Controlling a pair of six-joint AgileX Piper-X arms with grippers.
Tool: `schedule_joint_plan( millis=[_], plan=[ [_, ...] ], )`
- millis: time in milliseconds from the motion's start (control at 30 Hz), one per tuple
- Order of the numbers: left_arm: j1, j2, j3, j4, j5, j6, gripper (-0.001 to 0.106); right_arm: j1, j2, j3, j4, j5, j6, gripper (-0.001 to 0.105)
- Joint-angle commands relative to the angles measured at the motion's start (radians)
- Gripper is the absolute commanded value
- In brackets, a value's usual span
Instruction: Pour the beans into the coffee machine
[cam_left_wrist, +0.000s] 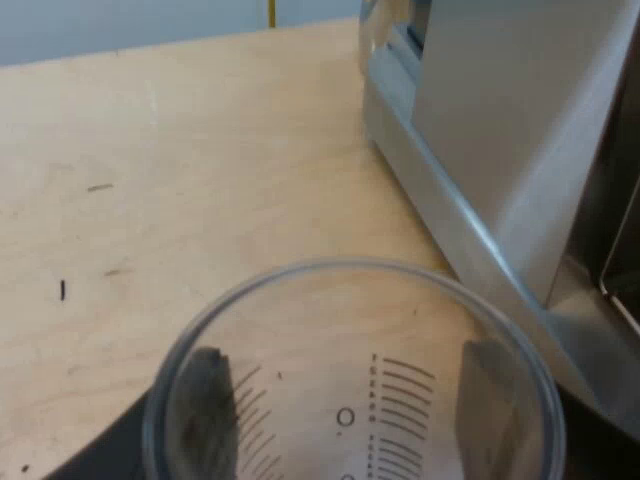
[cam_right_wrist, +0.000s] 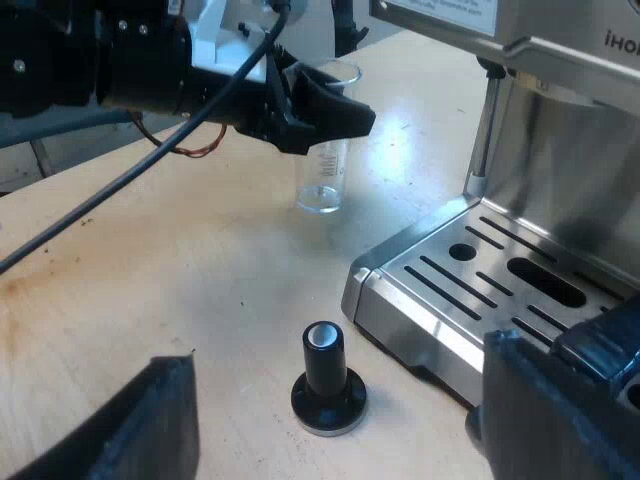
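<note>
A clear measuring glass (cam_left_wrist: 335, 330) with printed scale marks sits between the black fingers (cam_left_wrist: 205, 400) of my left gripper (cam_left_wrist: 345, 415), which is shut on it. No beans show inside it. In the right wrist view the same glass (cam_right_wrist: 325, 175) stands upright beside the espresso machine (cam_right_wrist: 560, 160), held by the left gripper (cam_right_wrist: 320, 110) just below its rim. I cannot tell whether its base rests on the wooden table (cam_right_wrist: 150, 270) or hangs just above it. My right gripper (cam_right_wrist: 335, 355) is open, its fingers wide apart over a tamper with a black knob (cam_right_wrist: 328, 385).
The machine's metal side and base (cam_left_wrist: 500, 130) run close along the glass. Its slotted drip tray (cam_right_wrist: 500, 285) lies near the tamper, with a thin metal tube (cam_right_wrist: 484, 130) above it. The left arm (cam_right_wrist: 100, 60) reaches over the table.
</note>
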Motion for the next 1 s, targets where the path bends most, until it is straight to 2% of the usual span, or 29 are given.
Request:
schedule_joint_plan(
  millis=[33, 200, 767, 1000],
  plan=[
    [-0.001, 0.010, -0.004, -0.043, 0.001, -0.016, 0.028, 0.001, -0.001, -0.002, -0.015, 0.006, -0.003, 0.062],
    [-0.001, 0.027, -0.004, -0.073, 0.024, -0.016, 0.028, 0.001, -0.001, -0.002, -0.015, 0.006, 0.004, 0.062],
    [-0.001, 0.092, -0.004, -0.120, 0.024, -0.016, 0.028, 0.001, -0.001, -0.002, -0.015, 0.014, 0.020, 0.062],
    [-0.001, 0.140, -0.004, -0.183, 0.045, -0.016, 0.028, 0.001, -0.001, -0.002, -0.015, 0.014, 0.020, 0.062]
  ],
)
